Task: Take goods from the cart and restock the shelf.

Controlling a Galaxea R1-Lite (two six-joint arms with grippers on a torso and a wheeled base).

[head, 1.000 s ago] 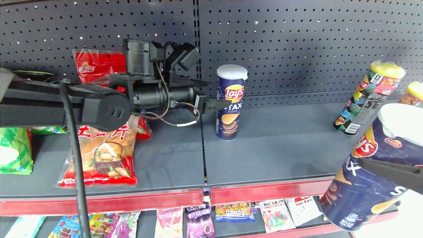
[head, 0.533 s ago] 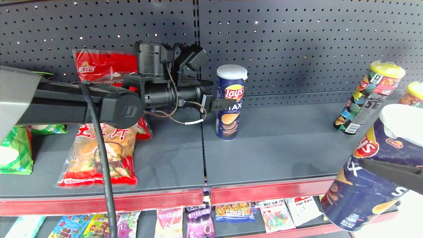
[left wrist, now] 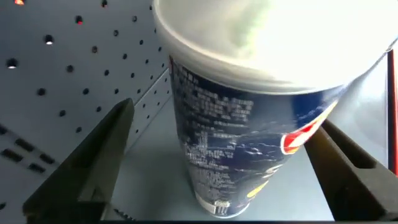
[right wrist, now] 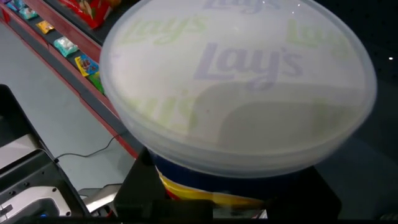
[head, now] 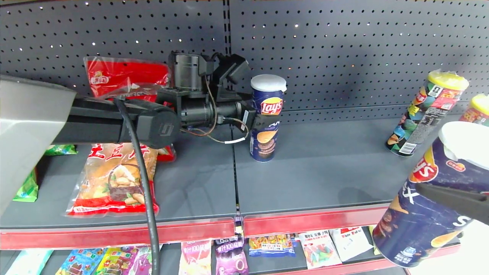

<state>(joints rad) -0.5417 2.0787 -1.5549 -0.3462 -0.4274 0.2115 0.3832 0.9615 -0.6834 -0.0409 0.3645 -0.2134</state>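
Observation:
A dark blue chips can (head: 266,118) with a white lid stands upright mid-shelf, close to the pegboard back. My left gripper (head: 268,121) is open with one finger on each side of that can (left wrist: 249,124); in the left wrist view small gaps show between the fingers (left wrist: 99,155) and the can's wall. At the lower right, in front of the shelf edge, my right gripper (head: 456,200) is shut on a second blue chips can (head: 424,198), held tilted. Its white lid (right wrist: 236,87) faces the right wrist camera.
A peanut bag (head: 114,179) and a red bag (head: 122,76) lie behind the left arm, with a green bag (head: 26,187) farther left. Two colourful yellow-lidded cans (head: 428,110) lean at the shelf's right end. Bare shelf board (head: 328,168) lies between. Small packets (head: 267,244) fill the shelf below.
My left arm has slid right along the shelf, bringing its open fingers from beside the standing can to either side of it. The right gripper and its can have hardly moved.

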